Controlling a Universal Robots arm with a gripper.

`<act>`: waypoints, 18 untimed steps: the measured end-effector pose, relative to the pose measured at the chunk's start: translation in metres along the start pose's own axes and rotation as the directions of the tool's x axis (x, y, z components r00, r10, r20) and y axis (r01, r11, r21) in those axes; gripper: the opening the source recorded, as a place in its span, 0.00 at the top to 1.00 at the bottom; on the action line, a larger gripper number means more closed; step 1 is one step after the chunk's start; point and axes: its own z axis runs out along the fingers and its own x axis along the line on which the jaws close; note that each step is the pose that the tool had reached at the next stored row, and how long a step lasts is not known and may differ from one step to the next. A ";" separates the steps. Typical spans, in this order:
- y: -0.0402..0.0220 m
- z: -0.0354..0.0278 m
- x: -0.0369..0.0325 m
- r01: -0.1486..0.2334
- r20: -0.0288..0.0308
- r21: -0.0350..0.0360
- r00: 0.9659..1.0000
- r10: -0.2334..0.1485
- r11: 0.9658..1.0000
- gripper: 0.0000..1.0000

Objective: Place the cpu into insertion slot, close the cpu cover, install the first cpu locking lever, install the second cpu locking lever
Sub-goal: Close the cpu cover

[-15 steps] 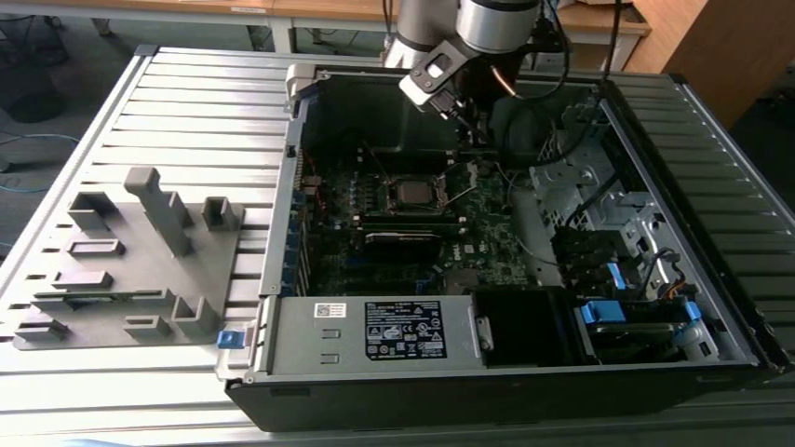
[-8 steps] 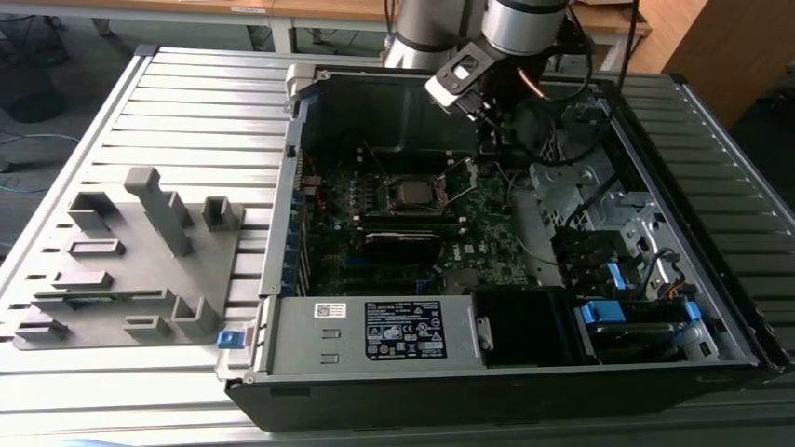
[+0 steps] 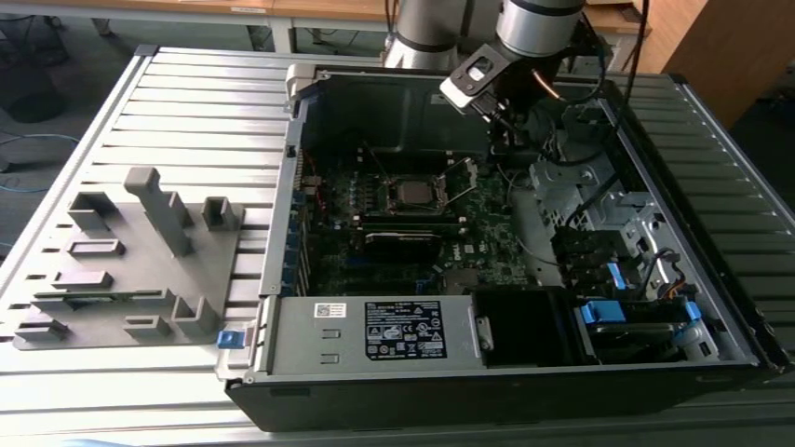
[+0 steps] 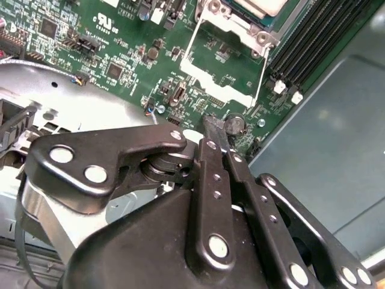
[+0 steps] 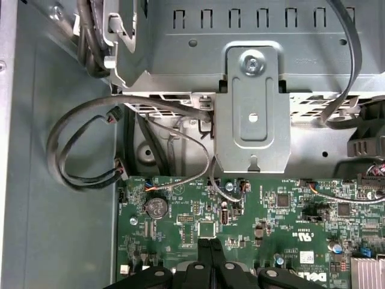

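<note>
The open computer case holds the dark green board [image 3: 372,251]. The cpu [image 3: 414,194] lies silvery-grey in the insertion slot [image 3: 393,182] near the board's middle. In the second wrist view the cpu [image 4: 261,5] shows at the picture's edge, and the cpu cover [image 4: 213,81] stands swung open beside it, with the board visible through its square window. My gripper [image 3: 505,130] hangs over the board on the exterior view's right of the slot, apart from the cover. In both wrist views its black fingers [image 4: 210,123] [image 5: 209,242] are pressed together, shut, with nothing between them.
A metal drive cage [image 5: 252,102] and looping cables [image 5: 72,150] sit close to the gripper. Long black memory slots [image 4: 313,36] run beside the socket. The power supply [image 3: 397,331] fills the case's near side. A grey fixture block [image 3: 125,251] stands on the slatted table.
</note>
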 end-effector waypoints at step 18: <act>-0.0001 0.0242 -0.0008 0.000 0.000 0.000 1.000 0.000 1.000 0.89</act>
